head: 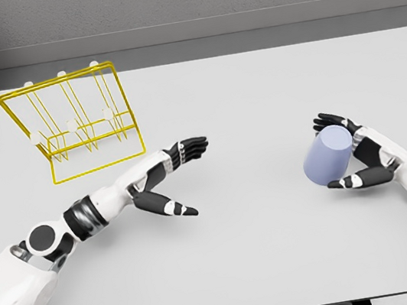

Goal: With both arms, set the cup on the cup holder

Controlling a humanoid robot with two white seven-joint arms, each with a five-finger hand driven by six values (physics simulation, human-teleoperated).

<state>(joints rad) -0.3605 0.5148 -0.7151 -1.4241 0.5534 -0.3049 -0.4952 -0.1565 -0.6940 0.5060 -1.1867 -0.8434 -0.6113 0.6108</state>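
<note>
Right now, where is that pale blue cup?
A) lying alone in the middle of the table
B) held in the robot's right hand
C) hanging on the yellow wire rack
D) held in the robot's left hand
B: the pale blue cup sits tilted between the curled fingers and thumb of the right hand, while the left hand is open and holds nothing, and the yellow wire cup holder carries no cup.
</note>
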